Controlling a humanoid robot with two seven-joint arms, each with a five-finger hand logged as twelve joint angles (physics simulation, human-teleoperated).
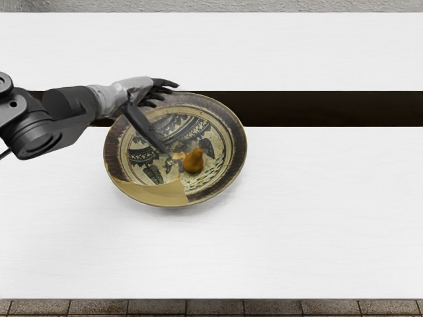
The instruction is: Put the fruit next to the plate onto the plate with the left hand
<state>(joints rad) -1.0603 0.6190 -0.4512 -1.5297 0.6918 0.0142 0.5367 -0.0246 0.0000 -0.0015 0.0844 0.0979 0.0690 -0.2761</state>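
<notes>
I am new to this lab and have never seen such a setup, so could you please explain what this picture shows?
This is a simulator's render, seen from the robot's head, looking down at a slant on a white table. The grey and black arm entering from the left is the robot's left arm. Its five-finger left hand is over the far left rim of a patterned plate, fingers spread, holding nothing. A small orange-brown, pear-shaped fruit lies in the plate near its middle. The right arm is out of view.

White table [317, 218] crossed by a dark gap [330, 109]; brown tiled floor [211, 308] below, grey strip [211, 5] above.
</notes>
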